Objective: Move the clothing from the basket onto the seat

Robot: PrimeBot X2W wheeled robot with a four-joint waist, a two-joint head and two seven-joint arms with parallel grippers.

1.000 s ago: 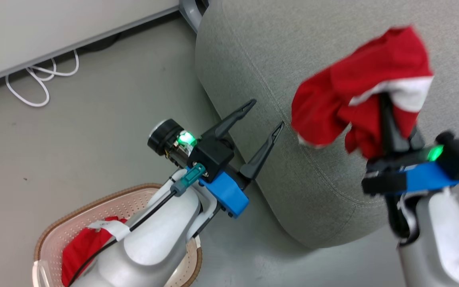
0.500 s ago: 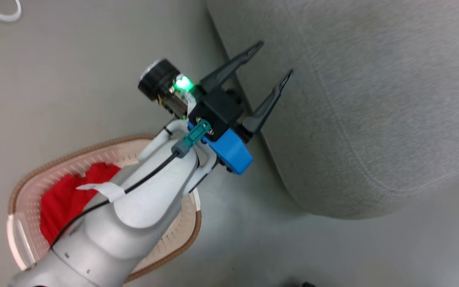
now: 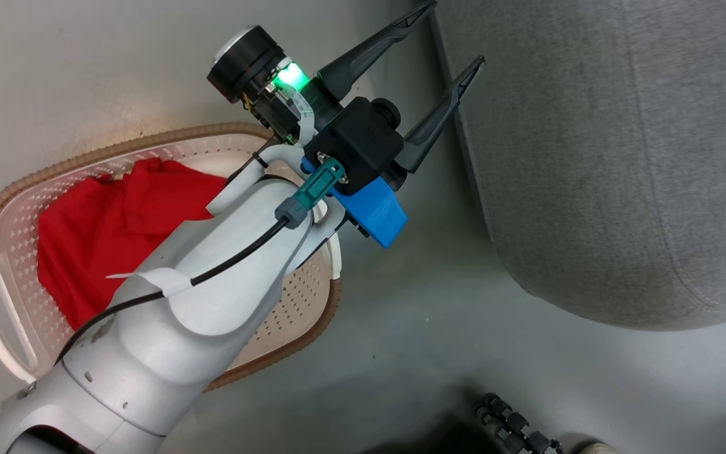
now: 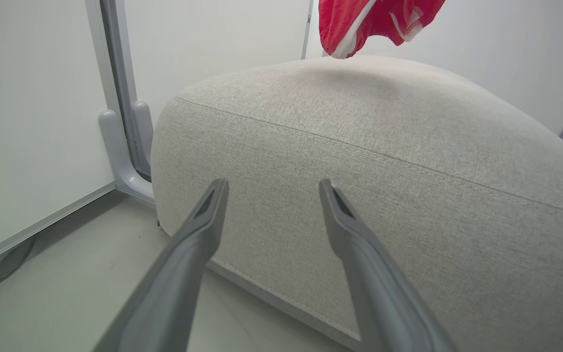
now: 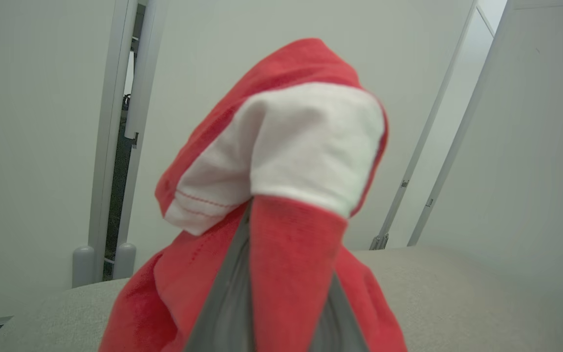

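Hanging above the grey upholstered seat [image 4: 359, 146], the bright red white-trimmed fabric garment [image 5: 306, 142] is clamped in the right gripper [image 5: 284, 293]; the seat lies at 6 o'clock, unobstructed. The left gripper [image 3: 454, 33], jaws wide and empty, faces the seat's side. More red clothing [image 3: 104, 227] lies in the cream perforated oval plastic basket [image 3: 167, 135] at its 8 o'clock.

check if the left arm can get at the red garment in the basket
Probably yes. The left pincer is open and empty, aimed at the grey sofa, away from the basket. Nothing covers the red garment, which lies below that forearm, so it would need to swing back and down.
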